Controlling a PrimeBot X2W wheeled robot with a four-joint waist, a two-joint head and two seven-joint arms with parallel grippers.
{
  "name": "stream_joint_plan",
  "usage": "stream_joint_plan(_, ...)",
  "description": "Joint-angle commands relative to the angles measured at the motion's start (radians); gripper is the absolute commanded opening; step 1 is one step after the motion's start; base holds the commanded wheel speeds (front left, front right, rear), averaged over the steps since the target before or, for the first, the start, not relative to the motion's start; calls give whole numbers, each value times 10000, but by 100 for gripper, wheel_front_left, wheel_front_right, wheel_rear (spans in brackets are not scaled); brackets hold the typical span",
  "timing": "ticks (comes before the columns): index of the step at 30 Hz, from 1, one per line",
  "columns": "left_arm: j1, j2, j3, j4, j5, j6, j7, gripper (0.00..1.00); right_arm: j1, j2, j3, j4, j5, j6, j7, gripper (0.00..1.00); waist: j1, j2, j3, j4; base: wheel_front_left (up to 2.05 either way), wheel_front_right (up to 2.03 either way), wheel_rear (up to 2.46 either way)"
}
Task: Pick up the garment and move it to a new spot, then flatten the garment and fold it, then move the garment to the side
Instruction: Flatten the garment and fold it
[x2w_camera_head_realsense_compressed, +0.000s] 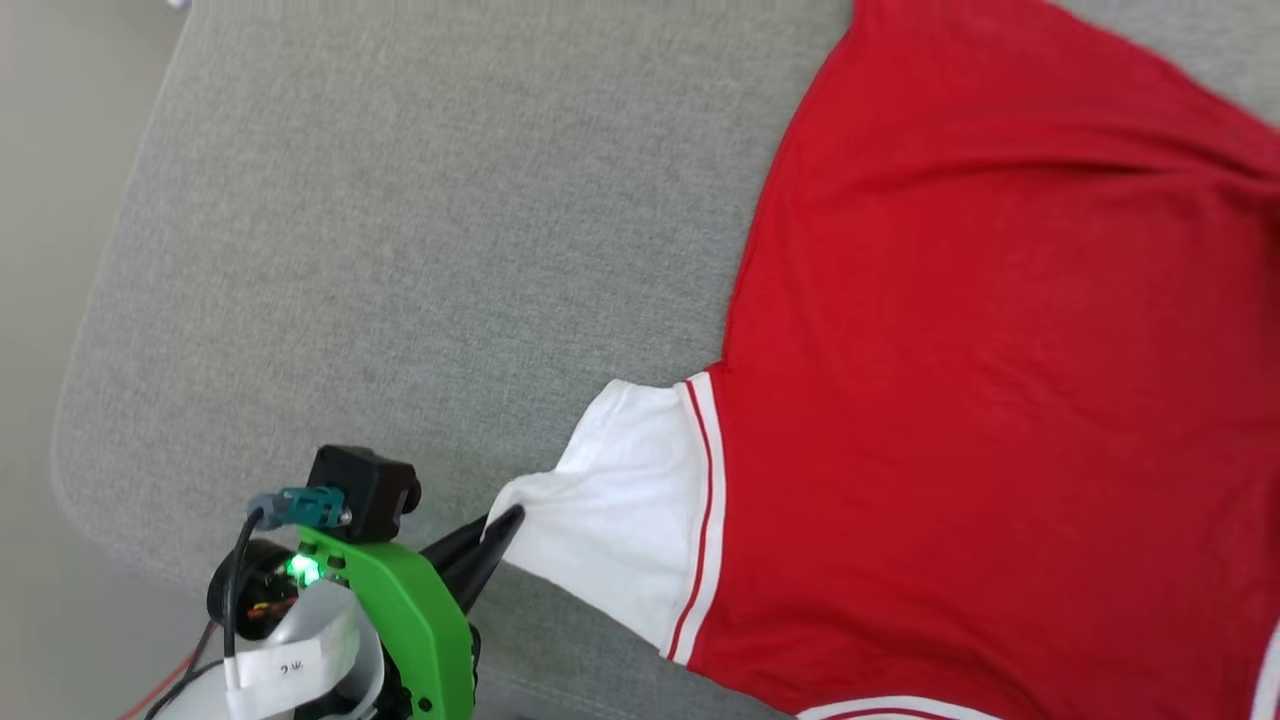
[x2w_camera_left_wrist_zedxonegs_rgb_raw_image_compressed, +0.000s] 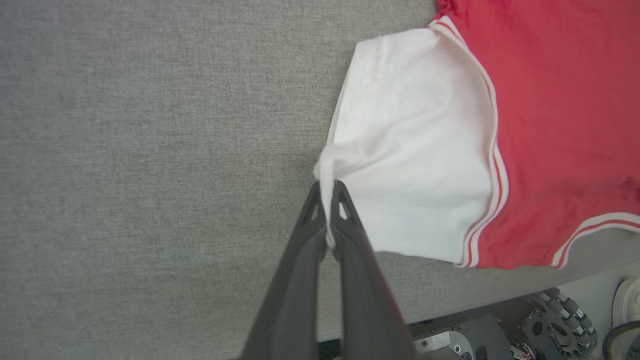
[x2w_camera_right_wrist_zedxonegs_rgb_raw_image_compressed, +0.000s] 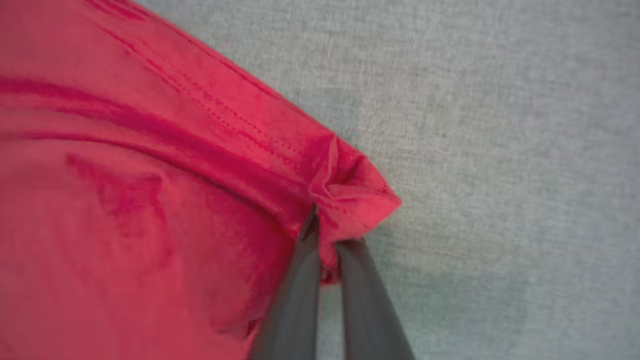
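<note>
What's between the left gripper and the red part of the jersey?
The white sleeve, its edge pinched by the left gripper, then the striped trim where the red body begins. The left wrist view shows it best.

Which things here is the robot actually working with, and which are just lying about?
In the job: red jersey; left hand pinching its white sleeve; right hand pinching a red corner.
Just there: grey cushion; metal wheel.

Left gripper (x2w_camera_left_wrist_zedxonegs_rgb_raw_image_compressed: 327, 200) pinches edge of white sleeve (x2w_camera_left_wrist_zedxonegs_rgb_raw_image_compressed: 415, 165). Red shirt (x2w_camera_left_wrist_zedxonegs_rgb_raw_image_compressed: 565, 125) lies on grey cushion (x2w_camera_left_wrist_zedxonegs_rgb_raw_image_compressed: 150, 150). Wheel (x2w_camera_left_wrist_zedxonegs_rgb_raw_image_compressed: 562, 322) shows below cushion edge.
</note>
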Motion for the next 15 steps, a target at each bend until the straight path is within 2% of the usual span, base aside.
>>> stream_joint_plan(1, 180, 34, 22, 89, -91, 63, -32, 0, 803, 97, 70, 5, 132, -7, 7, 0, 0, 111, -1097, -891, 0, 0, 0)
stream_joint_plan(6, 476, -101, -70, 340, -263, 130, -86, 0, 2406, 203, -60, -646, 599, -7, -69, 0, 0, 111, -1946, -1296, 0, 0, 0)
stream_joint_plan(10, 576, -9, -205, 540, 74, 259, -130, 0, 3687, 485, -367, -1484, 1128, -7, -48, 0, 0, 111, -2439, -1555, 0, 0, 0)
stream_joint_plan(15, 831, -243, -312, 660, 24, 426, -266, 0, 5084, 912, -855, -2582, 1428, -7, -24, 0, 0, 111, -2930, -1825, 0, 0, 0)
